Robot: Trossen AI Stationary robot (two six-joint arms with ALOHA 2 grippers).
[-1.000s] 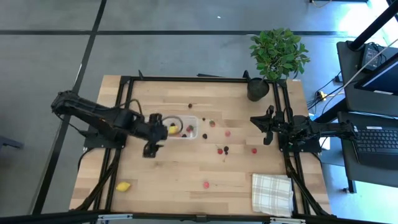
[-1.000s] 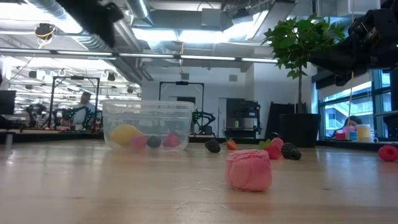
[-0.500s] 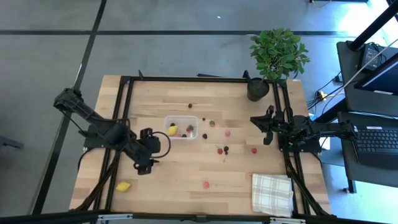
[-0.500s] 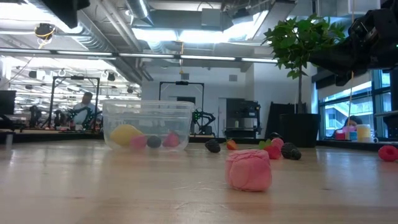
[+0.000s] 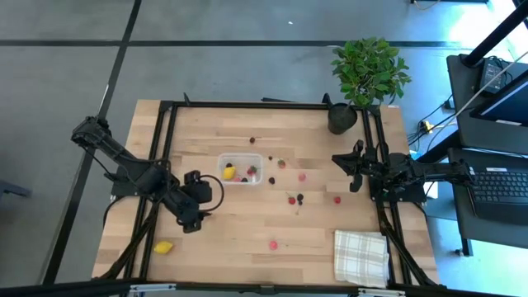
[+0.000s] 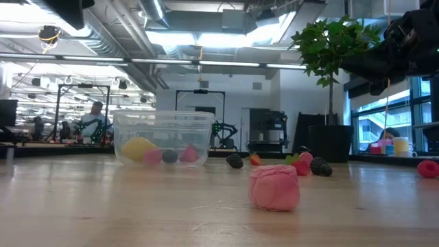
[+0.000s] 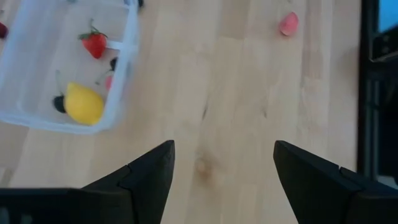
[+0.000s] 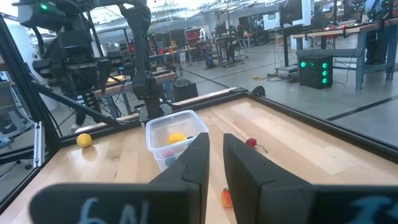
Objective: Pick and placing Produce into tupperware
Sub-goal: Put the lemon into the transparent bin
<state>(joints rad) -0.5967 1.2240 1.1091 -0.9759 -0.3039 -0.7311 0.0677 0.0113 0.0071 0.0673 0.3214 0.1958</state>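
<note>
Nearest the low camera, a pink berry point(image 6: 274, 186) sits alone on the bare wooden table point(image 5: 247, 231), open boards all round it. Behind it stands the tupperware point(image 5: 240, 169), a clear rounded-corner tub holding a yellow lemon point(image 7: 83, 104), a strawberry point(image 7: 94, 45) and small dark pieces. The left gripper point(image 5: 190, 222) hovers just beside the tub's near corner, jaws spread and empty. A second lemon point(image 5: 163, 247) lies near the table's front edge. More berries point(image 5: 294, 198) are scattered between the tub and the right gripper point(image 5: 353, 172), its jaws slightly apart.
</note>
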